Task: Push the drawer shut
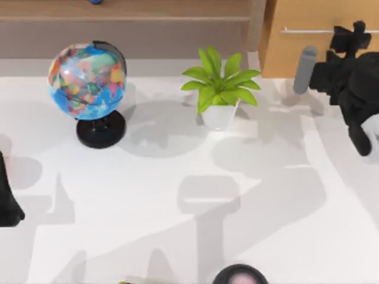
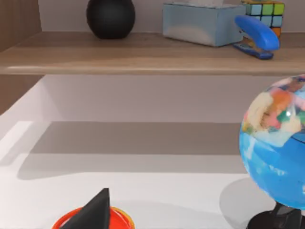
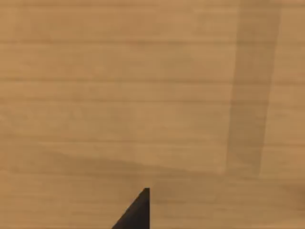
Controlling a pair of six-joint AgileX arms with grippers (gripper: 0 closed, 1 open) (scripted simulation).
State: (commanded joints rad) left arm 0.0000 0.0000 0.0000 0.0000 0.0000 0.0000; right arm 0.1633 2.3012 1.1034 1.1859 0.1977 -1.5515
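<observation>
right tool [image 1: 355, 29] at drawer [image 1: 308, 53] front, grip unclear | left arm parked, table's left edge

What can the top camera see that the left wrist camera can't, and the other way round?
Top view: a green plant in a white pot, the drawer with its silver handle, and the right gripper close to it. Left wrist view: a black ball, tissue box, blue stapler and puzzle cube on a wooden shelf. Both: the globe and white table.

No readable text, labels, brands, numbers or signs anywhere.
</observation>
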